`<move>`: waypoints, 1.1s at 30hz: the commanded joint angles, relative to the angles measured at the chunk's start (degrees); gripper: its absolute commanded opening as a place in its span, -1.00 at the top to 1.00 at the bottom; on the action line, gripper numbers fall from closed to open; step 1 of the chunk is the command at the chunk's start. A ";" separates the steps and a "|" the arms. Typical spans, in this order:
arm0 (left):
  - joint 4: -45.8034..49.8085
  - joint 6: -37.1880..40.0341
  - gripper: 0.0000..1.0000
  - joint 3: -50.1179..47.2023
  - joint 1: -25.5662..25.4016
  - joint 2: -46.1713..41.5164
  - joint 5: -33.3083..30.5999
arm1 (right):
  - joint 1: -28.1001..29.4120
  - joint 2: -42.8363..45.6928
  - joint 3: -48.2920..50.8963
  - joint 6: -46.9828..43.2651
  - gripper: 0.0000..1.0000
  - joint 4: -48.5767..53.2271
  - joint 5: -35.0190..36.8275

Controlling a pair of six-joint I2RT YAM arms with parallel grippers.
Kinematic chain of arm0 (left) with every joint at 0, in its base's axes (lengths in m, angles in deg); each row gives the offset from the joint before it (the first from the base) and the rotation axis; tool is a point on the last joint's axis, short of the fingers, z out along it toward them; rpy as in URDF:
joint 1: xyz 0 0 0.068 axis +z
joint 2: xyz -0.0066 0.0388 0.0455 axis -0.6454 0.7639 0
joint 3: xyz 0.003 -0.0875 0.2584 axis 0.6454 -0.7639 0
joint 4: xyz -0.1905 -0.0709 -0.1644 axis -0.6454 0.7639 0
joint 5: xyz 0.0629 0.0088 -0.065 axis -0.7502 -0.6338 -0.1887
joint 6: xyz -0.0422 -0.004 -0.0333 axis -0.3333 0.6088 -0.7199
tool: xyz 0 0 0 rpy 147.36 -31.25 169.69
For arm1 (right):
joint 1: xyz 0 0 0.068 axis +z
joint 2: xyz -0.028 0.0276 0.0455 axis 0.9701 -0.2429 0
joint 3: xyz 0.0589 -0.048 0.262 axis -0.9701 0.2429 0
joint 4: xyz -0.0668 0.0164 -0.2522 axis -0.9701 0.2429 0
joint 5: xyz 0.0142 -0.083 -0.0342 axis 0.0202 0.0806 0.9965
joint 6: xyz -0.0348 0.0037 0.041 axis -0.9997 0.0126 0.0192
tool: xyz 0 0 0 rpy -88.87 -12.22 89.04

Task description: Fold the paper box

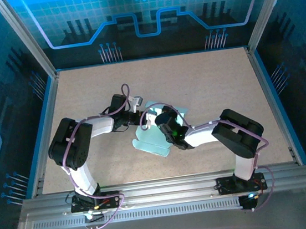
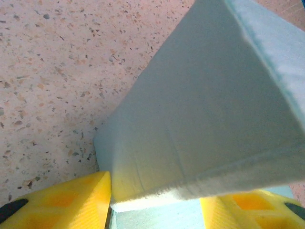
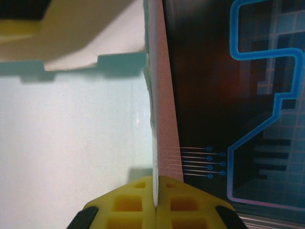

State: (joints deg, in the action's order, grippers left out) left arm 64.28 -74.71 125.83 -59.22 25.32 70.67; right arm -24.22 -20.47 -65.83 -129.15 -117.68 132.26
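One paper box [image 1: 152, 141], and my two grippers meet on it at mid-table.
Past the near rail [image 1: 162, 189], the single pale-blue box lies partly folded, one flap raised. My right gripper [image 3: 156, 183] is pinched tight on its thin edge. My left gripper [image 2: 155, 200] stands astride the flap; whether it presses I cannot tell. The table [image 1: 210, 79] is speckled beige, with blue circuit-patterned walls [image 1: 146, 15] beyond.

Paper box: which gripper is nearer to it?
Right. The right gripper pinches the paper box by its edge; the left gripper straddles a raised flap, contact unclear.
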 commanded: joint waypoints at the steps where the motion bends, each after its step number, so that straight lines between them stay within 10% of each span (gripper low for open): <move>1: -2.83 -0.34 -0.02 -0.60 -0.31 0.68 -0.28 | 1.88 -1.67 0.40 -1.63 1.00 -3.33 -1.06; 25: -5.51 -2.44 0.70 -0.26 -2.48 1.04 -9.71 | 5.66 -2.46 -2.28 2.82 1.00 2.86 -1.82; 33: -3.13 -2.53 0.86 0.30 -2.59 1.02 -14.63 | 5.80 5.09 -0.55 15.24 0.02 9.57 -8.13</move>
State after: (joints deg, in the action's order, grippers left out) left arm 59.76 -74.71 124.73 -61.47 25.69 57.58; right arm -19.50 -19.25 -68.08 -122.42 -114.22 130.40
